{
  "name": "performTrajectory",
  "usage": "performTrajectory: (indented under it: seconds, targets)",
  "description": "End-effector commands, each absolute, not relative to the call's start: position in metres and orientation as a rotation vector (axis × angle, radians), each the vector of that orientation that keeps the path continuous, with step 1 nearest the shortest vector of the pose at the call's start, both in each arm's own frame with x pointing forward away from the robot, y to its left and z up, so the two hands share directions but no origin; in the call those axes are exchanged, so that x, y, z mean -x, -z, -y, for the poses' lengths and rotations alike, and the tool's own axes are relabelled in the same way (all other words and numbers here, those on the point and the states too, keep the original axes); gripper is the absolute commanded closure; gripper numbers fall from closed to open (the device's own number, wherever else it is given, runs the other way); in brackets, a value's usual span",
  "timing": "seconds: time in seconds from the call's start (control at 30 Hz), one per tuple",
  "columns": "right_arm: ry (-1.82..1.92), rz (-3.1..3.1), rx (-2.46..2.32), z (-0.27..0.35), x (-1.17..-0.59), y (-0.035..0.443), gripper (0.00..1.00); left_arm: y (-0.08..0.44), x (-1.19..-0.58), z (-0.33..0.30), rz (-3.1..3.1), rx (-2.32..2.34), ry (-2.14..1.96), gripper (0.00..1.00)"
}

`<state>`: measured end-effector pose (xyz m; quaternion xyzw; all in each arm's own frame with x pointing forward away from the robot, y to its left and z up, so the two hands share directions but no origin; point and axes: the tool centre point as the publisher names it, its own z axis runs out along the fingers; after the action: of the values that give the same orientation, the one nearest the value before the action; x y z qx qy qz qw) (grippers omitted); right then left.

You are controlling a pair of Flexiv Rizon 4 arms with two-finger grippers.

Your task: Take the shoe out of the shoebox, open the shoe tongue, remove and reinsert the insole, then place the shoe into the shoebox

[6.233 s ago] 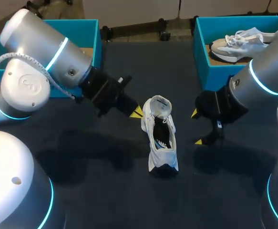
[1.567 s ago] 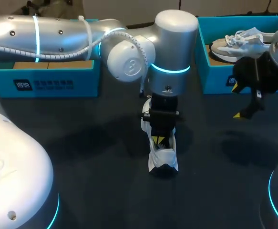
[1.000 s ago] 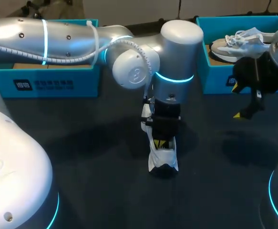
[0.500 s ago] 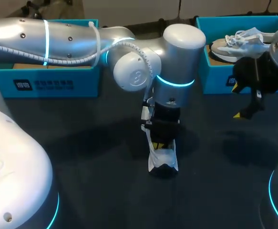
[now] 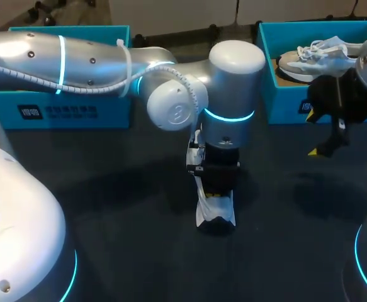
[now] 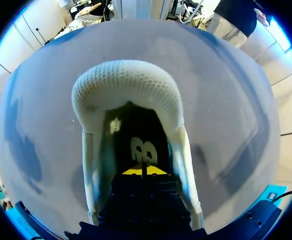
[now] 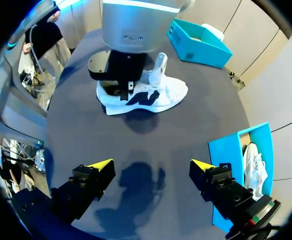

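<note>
Counting from the left, two teal shoeboxes, two shoes and two grippers show on the dark, matte table (image 5: 107,245). The left shoebox (image 5: 7,114) is a rectangular carton with a brown cardboard floor; its front wall carries one small dark label (image 5: 30,112) beside a line of dark print. The left arm (image 5: 76,56), smooth silver with glowing cyan rings and a white cable tied along it, comes in past this box and turns straight down over the middle of the table. There the white shoe (image 5: 216,212) stands upright on its sole, well apart from both boxes; its rounded heel collar is a dimpled mesh, and inside lies one black insole (image 6: 135,132) bearing a white logo. The left gripper (image 6: 143,171) is down inside the shoe's opening, its two yellow tips pressed together just above the insole; I cannot tell whether they nip anything thin. The right gripper (image 7: 152,166) hangs over bare table near the right shoebox (image 5: 290,104), its two yellow tips spread wide with nothing between them. In that box lies the second shoe (image 5: 315,55), grey and white with loose white laces.
</note>
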<state>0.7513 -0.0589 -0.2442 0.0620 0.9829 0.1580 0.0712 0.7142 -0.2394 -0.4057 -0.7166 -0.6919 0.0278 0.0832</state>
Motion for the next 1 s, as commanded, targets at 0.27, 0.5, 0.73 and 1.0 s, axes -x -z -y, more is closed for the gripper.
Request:
performTrajectory:
  seconds: [0.27, 0.5, 0.73, 1.0]
  targets:
    - [-0.473, -2.955, -0.187, 0.059, -0.751, 0.245, 0.0, 0.387, -0.694, 0.244, 2.1, 2.129, -0.072, 1.0]
    - [-0.473, -2.955, -0.187, 0.059, -0.751, 0.245, 0.0, 0.406, -0.693, 0.245, 2.132, 2.111, -0.081, 1.0]
    - [-0.473, -2.955, -0.187, 0.059, -0.751, 0.245, 0.0, 0.403, -0.698, 0.243, 2.166, 2.112, -0.059, 1.0]
    - [-0.473, -2.955, -0.187, 0.059, -0.751, 0.245, 0.0, 0.366, -0.716, 0.234, 2.285, 2.15, 0.013, 1.0]
